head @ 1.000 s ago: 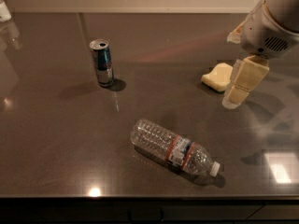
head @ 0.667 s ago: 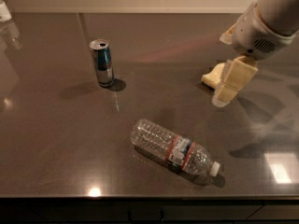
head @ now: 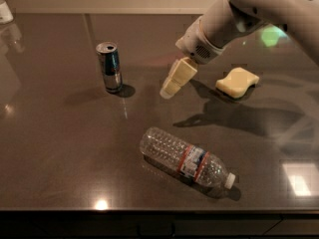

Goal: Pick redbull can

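The redbull can (head: pixel 110 66) stands upright on the dark table (head: pixel 60 148) at the left, blue and silver with a silver top and pull tab. My gripper (head: pixel 170 86) hangs from the arm that comes in from the upper right. It is above the table, to the right of the can and a short gap away from it, tilted down and to the left. It holds nothing that I can see.
A clear plastic bottle (head: pixel 187 158) with a red-banded label lies on its side in front of the gripper. A cream sponge-like block (head: pixel 238 81) lies to the right, below the arm. A white object (head: pixel 5 11) stands at the far left corner.
The arm has swung left across the table, bringing the gripper from over the cream block to near the can. The block is now uncovered. Can and bottle have not moved.
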{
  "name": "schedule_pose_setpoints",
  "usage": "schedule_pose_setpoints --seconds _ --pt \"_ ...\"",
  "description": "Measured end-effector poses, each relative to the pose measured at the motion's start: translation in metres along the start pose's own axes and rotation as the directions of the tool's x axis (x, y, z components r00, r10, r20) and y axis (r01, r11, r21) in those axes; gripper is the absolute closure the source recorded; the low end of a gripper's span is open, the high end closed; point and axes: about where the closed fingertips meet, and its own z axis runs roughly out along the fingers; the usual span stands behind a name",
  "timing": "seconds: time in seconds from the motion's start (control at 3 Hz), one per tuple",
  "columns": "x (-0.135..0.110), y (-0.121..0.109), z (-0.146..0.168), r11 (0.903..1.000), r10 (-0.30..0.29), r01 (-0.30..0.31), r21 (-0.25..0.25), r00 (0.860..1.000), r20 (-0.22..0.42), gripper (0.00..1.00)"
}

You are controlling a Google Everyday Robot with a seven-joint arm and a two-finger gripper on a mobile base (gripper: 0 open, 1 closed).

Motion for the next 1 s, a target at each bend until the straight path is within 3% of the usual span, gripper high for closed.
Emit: schedule_pose_setpoints --seconds 0.67,1.0 --pt "-0.038 -0.015 0.044 0.9993 0.005 -0.001 -0.036 0.996 0.094 0.0" --pt "-0.066 -0.013 0.072 0.997 0.006 0.006 -0.077 0.989 0.151 0.0"
